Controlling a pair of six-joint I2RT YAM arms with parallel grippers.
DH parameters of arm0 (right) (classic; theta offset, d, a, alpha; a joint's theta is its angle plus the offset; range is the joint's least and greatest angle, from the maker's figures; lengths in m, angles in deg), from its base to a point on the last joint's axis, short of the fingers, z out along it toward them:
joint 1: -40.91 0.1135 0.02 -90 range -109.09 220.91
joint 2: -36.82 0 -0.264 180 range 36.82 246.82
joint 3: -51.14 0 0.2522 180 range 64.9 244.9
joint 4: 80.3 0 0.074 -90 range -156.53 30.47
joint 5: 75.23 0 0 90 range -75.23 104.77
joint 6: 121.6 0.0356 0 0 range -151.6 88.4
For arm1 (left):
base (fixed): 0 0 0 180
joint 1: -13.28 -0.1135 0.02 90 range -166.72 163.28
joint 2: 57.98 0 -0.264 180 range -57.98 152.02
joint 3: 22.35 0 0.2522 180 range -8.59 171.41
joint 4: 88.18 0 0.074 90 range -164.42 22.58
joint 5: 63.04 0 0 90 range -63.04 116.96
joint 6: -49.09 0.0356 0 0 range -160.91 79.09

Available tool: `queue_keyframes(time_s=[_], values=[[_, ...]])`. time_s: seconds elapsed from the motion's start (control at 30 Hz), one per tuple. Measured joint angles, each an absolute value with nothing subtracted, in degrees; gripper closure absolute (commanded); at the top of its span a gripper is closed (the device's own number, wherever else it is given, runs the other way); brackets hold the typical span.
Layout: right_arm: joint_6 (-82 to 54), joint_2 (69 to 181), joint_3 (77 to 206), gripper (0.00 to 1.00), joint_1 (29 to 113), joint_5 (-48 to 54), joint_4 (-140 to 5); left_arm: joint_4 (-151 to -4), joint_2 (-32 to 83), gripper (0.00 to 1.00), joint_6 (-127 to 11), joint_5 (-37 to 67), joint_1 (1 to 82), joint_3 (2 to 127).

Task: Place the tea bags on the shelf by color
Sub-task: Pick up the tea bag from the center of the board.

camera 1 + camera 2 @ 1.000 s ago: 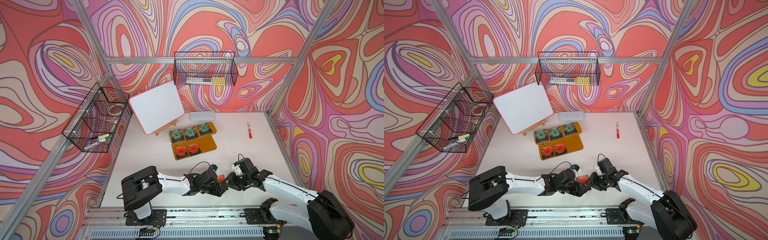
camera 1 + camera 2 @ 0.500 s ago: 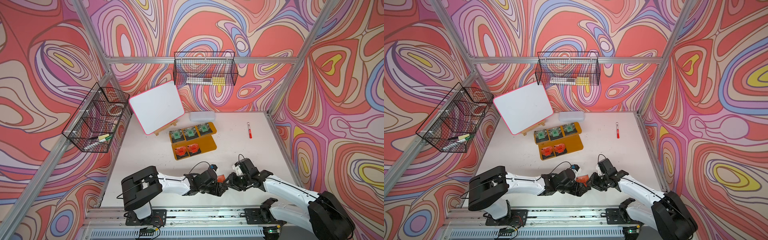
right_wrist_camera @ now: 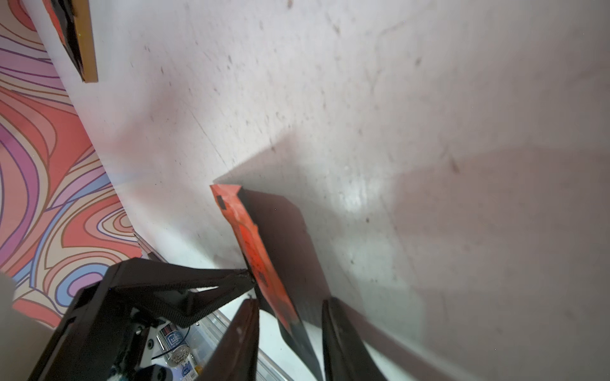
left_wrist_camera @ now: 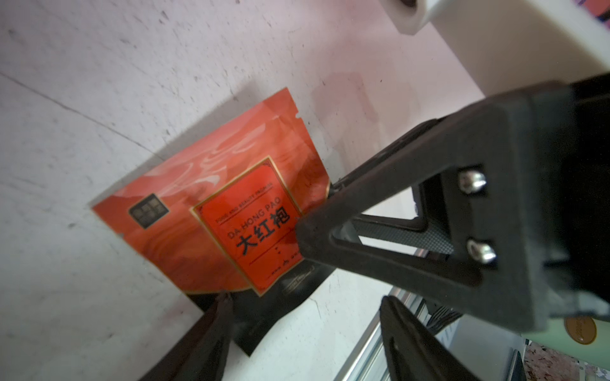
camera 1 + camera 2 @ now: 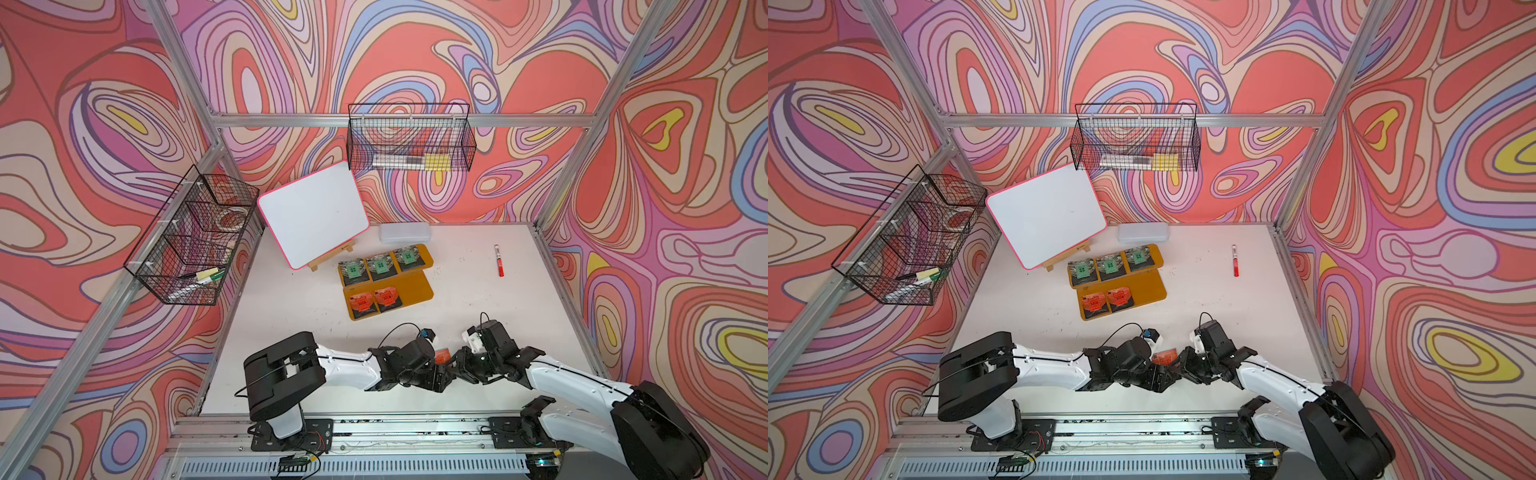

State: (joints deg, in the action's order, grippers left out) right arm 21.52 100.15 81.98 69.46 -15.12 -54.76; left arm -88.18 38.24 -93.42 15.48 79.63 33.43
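An orange-red tea bag [image 5: 442, 356] stands tilted on edge near the table's front, between my two grippers. In the right wrist view this tea bag [image 3: 254, 244] runs between the fingers of my right gripper [image 3: 291, 299], which is open, with a gap showing on the orange side. My left gripper [image 4: 305, 297] is open wide, and one fingertip [image 4: 224, 303] touches the bag's black lower edge [image 4: 264, 316]. The mustard shelf [image 5: 415, 286] holds three green tea bags [image 5: 379, 266] on the far board. Two orange ones [image 5: 374, 301] lie on the near board.
A pink-edged whiteboard [image 5: 313, 216] leans on an easel behind the shelf. A clear plastic box [image 5: 405, 232] lies at the back wall, and a red marker [image 5: 499, 262] at the back right. Wire baskets [image 5: 409, 141] [image 5: 191, 237] hang on the walls. The metal rail [image 5: 374, 428] borders the front.
My right gripper's jaws have narrowed a little around the standing tea bag. Both arms and the bag have hardly moved.
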Motion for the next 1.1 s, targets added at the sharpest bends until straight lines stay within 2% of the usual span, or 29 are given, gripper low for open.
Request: queue_keyframes(time_s=[0.2, 0.27, 0.67, 0.77, 0.8, 0.93, 1.1], values=[[23.4, 99.1, 80.3, 0.88, 69.5, -15.0, -56.6, -88.2, 38.2, 0.26, -93.4, 15.5, 79.6, 33.4], [23.8, 99.0, 80.3, 0.91, 69.5, -14.8, -56.7, -88.2, 38.2, 0.26, -93.4, 15.5, 79.6, 33.4], [23.6, 96.3, 80.9, 0.91, 69.5, -13.4, -54.6, -88.2, 38.2, 0.26, -93.4, 15.5, 79.6, 33.4], [23.5, 96.1, 81.0, 0.97, 69.5, -13.3, -54.3, -88.2, 38.2, 0.25, -93.4, 15.5, 79.6, 33.4], [23.3, 96.1, 81.0, 1.0, 69.5, -13.3, -54.3, -88.2, 38.2, 0.23, -93.5, 15.5, 79.6, 33.4], [22.7, 96.3, 81.1, 1.0, 69.5, -13.3, -54.3, -88.6, 38.0, 0.12, -93.6, 15.7, 79.6, 33.4], [20.3, 96.8, 83.5, 1.0, 69.5, -13.3, -54.0, -89.4, 34.2, 0.08, -94.8, 18.0, 78.2, 29.7]])
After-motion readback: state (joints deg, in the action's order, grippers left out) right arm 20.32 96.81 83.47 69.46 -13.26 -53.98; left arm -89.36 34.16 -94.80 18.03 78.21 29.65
